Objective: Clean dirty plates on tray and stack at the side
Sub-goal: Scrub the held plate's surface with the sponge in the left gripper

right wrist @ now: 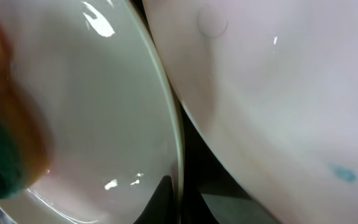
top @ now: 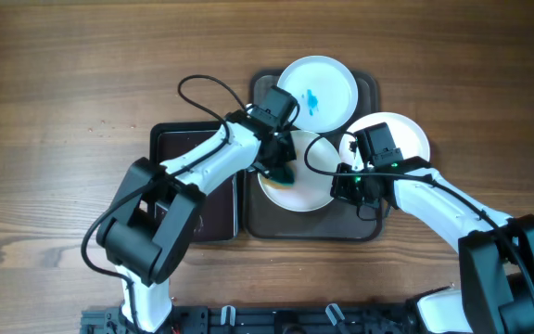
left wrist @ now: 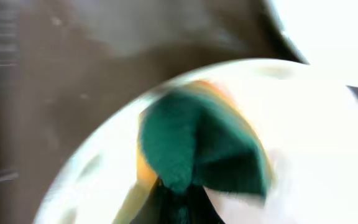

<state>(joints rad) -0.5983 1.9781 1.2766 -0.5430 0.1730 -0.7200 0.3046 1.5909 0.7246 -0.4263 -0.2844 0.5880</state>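
Observation:
Three white plates lie on the dark tray [top: 364,227]. My left gripper [top: 276,167] is shut on a green and yellow sponge [left wrist: 197,149] and presses it on the middle plate [top: 309,190]. My right gripper [top: 349,188] is shut on that plate's right rim [right wrist: 178,155], one finger inside and one outside. The back plate [top: 327,88] has a blue stain [top: 311,98]. The right plate [top: 406,139] lies partly under my right arm; it shows a small teal spot in the right wrist view [right wrist: 342,174].
A second dark tray [top: 213,213] lies left of the first one, partly under my left arm. The wooden table [top: 63,111] surrounds both trays.

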